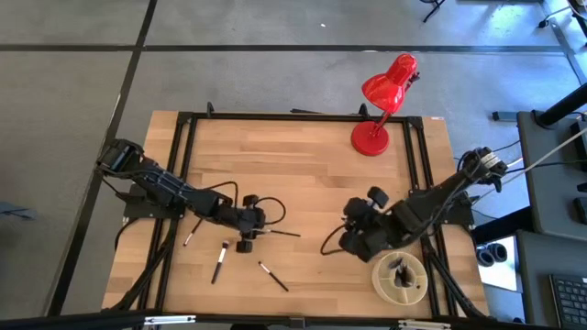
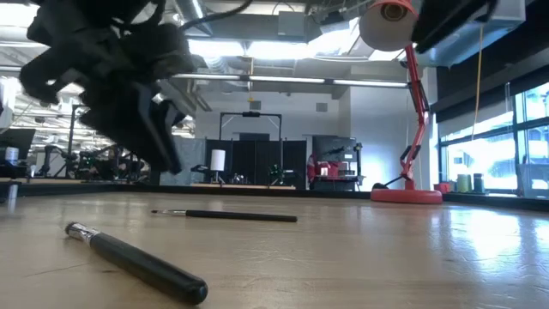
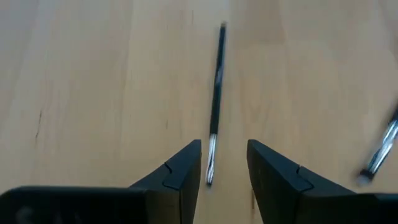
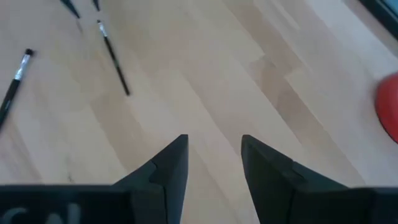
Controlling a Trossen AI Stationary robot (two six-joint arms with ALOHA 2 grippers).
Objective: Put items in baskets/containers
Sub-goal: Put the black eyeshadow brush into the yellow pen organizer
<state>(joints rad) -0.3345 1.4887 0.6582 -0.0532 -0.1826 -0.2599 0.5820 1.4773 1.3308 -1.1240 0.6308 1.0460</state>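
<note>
Wooden tabletop is carrying four loose makeup brushes at its near-left part, while the cream divided dish is sitting at the near-right corner with a few dark brushes already inside. The left gripper is hovering low with its fingers narrowly parted and empty, and the thin brush is lying straight ahead, its long axis running directly away from the gap and its metal end reaching between the fingertips. In the high view that brush is pointing rightward from the left gripper. The right gripper is waiting over bare wood beside the dish, fingers apart and empty, well apart from that brush. The left arm looks plainly nearer, so the pick should fall to it.
</note>
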